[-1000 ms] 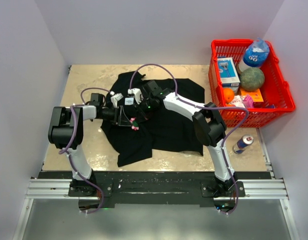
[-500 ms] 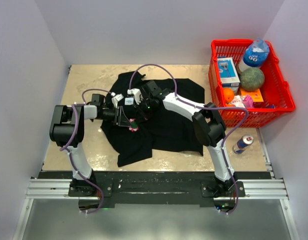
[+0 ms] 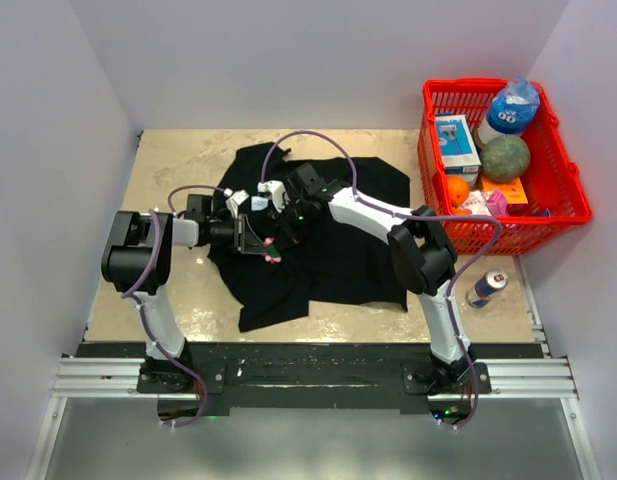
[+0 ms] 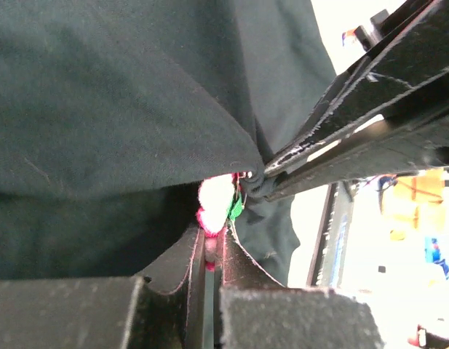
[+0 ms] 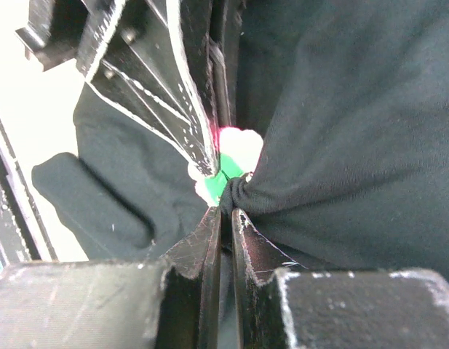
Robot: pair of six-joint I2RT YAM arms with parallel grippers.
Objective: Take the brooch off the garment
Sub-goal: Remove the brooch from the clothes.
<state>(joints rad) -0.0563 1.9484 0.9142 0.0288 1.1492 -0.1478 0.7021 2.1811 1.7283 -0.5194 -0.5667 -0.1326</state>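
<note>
Brooch (image 4: pixel 215 198) first: we see it as a tiny bunch of pink, white and green bits. It sits on the black shirt (image 3: pixel 338 255) near the middle of the bench (image 3: pixel 178 160). From above it is only a small pink dot, just under the spot where the 2 pincers meet.

The left pincer (image 4: pixel 213 243) is pressed together, and its tips are pinching the pink edge of the brooch. The right pincer (image 5: pixel 225 218) is pressed together too. It is pinching a little fold of shirt cloth right beside the brooch, so the cloth bunches into a knot at its tips. The tips of the 2 pincers come almost nose to nose, with the brooch between them. We see the brooch still on the cloth.

The shirt lies spread out and a bit crumpled on the bench. Off to the right stands a red basket (image 3: pixel 568 215) full of things, and a can (image 3: pixel 486 288) stands upright near it.
</note>
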